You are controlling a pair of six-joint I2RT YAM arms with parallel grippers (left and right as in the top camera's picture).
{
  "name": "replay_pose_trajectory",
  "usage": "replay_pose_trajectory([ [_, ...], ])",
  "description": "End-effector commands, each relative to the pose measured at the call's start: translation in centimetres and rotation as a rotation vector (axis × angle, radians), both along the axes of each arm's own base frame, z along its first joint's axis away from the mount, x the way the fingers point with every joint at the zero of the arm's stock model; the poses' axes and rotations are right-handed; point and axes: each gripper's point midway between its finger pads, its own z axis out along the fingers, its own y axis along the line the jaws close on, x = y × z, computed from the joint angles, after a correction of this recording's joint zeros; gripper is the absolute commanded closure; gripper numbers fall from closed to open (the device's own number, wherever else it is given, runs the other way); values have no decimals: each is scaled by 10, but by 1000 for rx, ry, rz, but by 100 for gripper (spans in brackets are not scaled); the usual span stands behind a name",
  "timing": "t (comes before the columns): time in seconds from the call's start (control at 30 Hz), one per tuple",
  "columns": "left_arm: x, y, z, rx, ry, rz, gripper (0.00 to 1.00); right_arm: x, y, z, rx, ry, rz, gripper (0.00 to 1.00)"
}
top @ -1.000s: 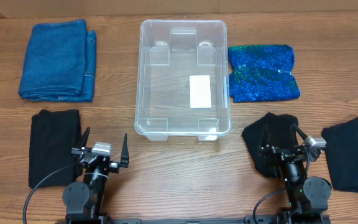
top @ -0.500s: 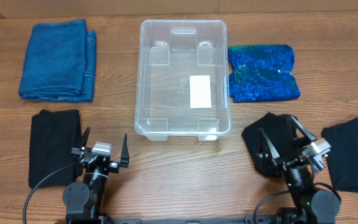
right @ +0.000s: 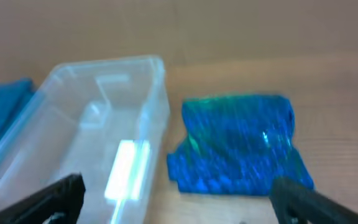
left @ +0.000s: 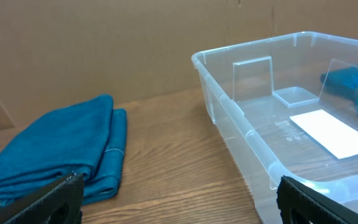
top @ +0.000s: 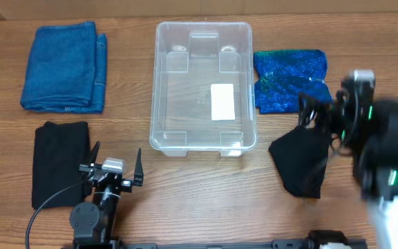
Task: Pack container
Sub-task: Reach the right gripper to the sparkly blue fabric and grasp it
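1. Facing shiny blue cloth [top: 294, 80] dead ahead, right gripper [right: 176, 186] spread wide (left gripper [top: 118, 149] also spread, farther off).
2. Mid-table, the container [top: 185, 104] just left of that cloth, long axis fore-aft.

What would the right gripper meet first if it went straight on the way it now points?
Most likely the shiny blue cloth lying beside the container. The open right gripper aims near its left edge. Blur leaves depth unclear, so it might clip the container's wall instead.
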Motion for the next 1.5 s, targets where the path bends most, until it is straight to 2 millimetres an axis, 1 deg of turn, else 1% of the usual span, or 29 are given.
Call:
replay_pose_trajectory([
  [0.0, 0, 3, 0, 15, -5, 12, 0, 46, -13, 9, 9, 163, 71, 0],
  [0.03, 0, 3, 0, 15, -6, 12, 0, 56, -20, 6, 37, 228, 65, 0],
  [0.1, 0, 3, 0, 15, -5, 12, 0, 76, -34, -10, 65, 351, 34, 0],
  [0.13, 0, 3, 0, 15, -6, 12, 0, 85, -40, -15, 67, 370, 22, 0],
  [0.23, 0, 3, 0, 15, -6, 12, 0, 101, -59, -39, 62, 403, 7, 0],
  [0.3, 0, 3, 0, 15, -6, 12, 0, 107, -72, -52, 51, 416, 2, 0],
  [0.33, 0, 3, 0, 15, -6, 12, 0, 109, -80, -62, 49, 431, -4, 0],
  [0.4, 0, 3, 0, 15, -5, 12, 0, 114, -101, -90, 80, 482, -22, 0],
  [0.5, 0, 3, 0, 15, -6, 12, 0, 117, -103, -113, 92, 507, 52, 0],
  [0.53, 0, 3, 0, 15, -6, 12, 0, 122, -104, -127, 80, 517, 73, 0],
  [0.6, 0, 3, 0, 15, -6, 12, 0, 130, -107, -147, 68, 531, 95, 0],
  [0.77, 0, 3, 0, 15, -5, 12, 0, 141, -112, -191, 71, 569, 116, 0],
  [0.83, 0, 3, 0, 15, -6, 12, 0, 144, -112, -202, 62, 571, 136, 0],
  [1.0, 0, 3, 0, 15, -6, 12, 0, 151, -115, -223, 65, 575, 139, 0],
  [1.1, 0, 3, 0, 15, -5, 12, 0, 155, -116, -228, 62, 565, 139, 0],
  [1.2, 0, 3, 0, 15, -5, 12, 0, 158, -117, -237, 65, 565, 141, 0],
  [1.23, 0, 3, 0, 15, -5, 12, 0, 159, -115, -243, 76, 571, 146, 0],
  [1.33, 0, 3, 0, 15, -6, 12, 0, 158, -109, -252, 115, 578, 168, 0],
  [1.4, 0, 3, 0, 15, -6, 12, 0, 158, -105, -254, 139, 576, 183, 0],
  [1.47, 0, 3, 0, 15, -6, 12, 0, 159, -97, -251, 172, 565, 208, 0],
])
